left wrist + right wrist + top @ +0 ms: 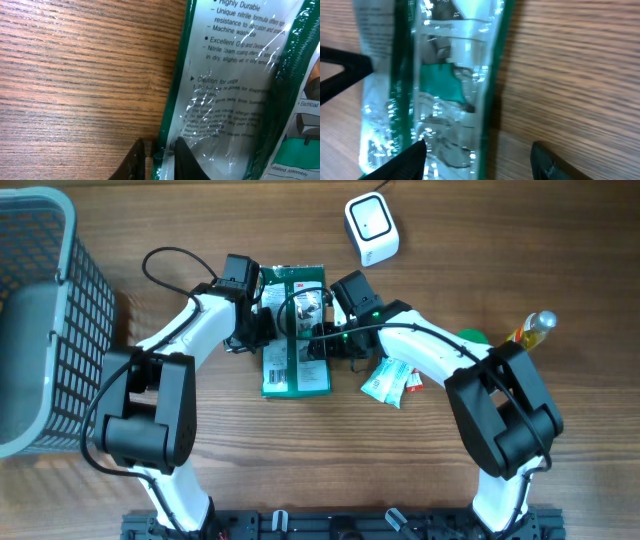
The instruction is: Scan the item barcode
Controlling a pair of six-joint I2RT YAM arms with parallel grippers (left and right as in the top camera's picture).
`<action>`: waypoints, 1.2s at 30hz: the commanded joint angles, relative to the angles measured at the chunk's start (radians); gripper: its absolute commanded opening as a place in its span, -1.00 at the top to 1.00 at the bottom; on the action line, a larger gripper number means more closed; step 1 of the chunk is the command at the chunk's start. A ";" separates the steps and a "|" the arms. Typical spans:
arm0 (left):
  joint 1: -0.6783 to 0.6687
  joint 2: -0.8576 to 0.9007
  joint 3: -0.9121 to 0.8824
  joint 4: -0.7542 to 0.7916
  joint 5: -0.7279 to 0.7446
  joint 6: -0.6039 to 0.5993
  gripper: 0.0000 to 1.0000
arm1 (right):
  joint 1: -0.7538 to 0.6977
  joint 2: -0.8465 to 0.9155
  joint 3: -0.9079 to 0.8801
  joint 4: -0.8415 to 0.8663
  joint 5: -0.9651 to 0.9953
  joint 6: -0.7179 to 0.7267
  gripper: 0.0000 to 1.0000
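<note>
left gripper (159,161) pinches green package (235,90) edge; right gripper (477,162) (jaws wide) straddles it

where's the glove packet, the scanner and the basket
glove packet (296,372), overhead view, lower printed half
scanner (371,225), overhead view, white top face
basket (88,305), overhead view, mesh side wall

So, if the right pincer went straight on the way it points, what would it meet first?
The green package: its edge lies between the fingers of the open right pincer, so contact would likely come almost at once, though depth is hard to judge.
</note>
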 commanded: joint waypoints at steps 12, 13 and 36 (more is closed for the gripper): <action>-0.008 0.031 -0.021 -0.007 0.019 0.007 0.78 | -0.002 0.143 -0.010 0.101 -0.250 0.053 -0.22; -0.008 0.031 -0.021 -0.007 0.019 0.007 0.78 | -0.002 0.153 -0.010 0.122 -0.282 0.053 -0.18; -0.008 0.031 -0.021 -0.003 0.019 0.007 0.79 | 0.009 0.188 -0.082 0.381 -0.352 0.183 0.30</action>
